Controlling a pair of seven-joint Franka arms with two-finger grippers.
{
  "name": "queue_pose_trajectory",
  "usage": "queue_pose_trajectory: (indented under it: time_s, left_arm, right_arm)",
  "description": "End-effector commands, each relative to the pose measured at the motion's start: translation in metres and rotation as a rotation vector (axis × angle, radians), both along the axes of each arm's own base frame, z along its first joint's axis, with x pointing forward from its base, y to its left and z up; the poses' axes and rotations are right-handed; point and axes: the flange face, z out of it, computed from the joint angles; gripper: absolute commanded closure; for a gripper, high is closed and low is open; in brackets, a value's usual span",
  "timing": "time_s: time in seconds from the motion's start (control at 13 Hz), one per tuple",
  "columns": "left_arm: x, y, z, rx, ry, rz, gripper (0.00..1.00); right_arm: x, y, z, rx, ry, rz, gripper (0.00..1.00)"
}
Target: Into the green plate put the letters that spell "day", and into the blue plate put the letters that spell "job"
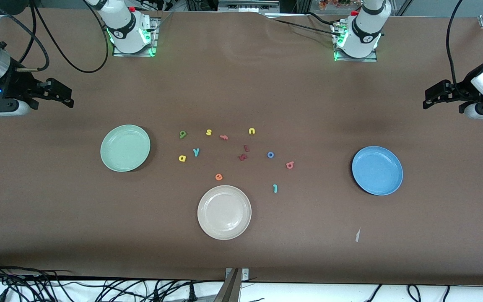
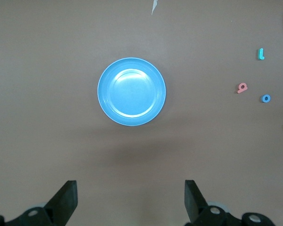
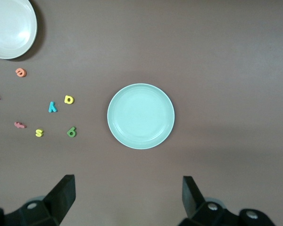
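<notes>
Two wide-open, empty end effectors: left [image 2: 130,200] above blue plate [image 2: 131,92], right [image 3: 129,197] above green plate [image 3: 140,116].

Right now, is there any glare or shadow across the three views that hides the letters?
Front view: even light, soft shadow beside the green plate, letters readable. Left wrist view: bright glare inside the blue plate, letters sharp. Right wrist view: mild sheen on the cream plate, nothing hidden.
</notes>
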Motion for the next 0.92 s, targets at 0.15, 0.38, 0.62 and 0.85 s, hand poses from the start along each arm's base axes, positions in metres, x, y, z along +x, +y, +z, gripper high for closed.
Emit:
queue_pose_trajectory:
  time_s: [0.15,0.38,0.62,0.85]
  left_arm:
    - [0.0,-0.001,0.004,-0.006,0.003,0.003,0.0]
    - [0.009,-0.002,-0.008,-0.011,0.014,0.007,0.0]
    - [0.022,-0.007,-0.018,-0.02,0.008,0.003,0.0]
    - [0.039,-0.011,-0.052,-0.019,0.06,-0.009,0.0]
  right_arm:
    - [-0.004,0.009,-0.003,-0.005,0.038,-0.001,0.0]
    - [0.01,0.043,-0.021,-0.013,0.014,0.063,0.0]
    - [0.036,0.055,-0.08,-0.004,0.074,0.074,0.0]
    - [0.05,0.116,-0.139,0.006,0.087,0.119,0.0]
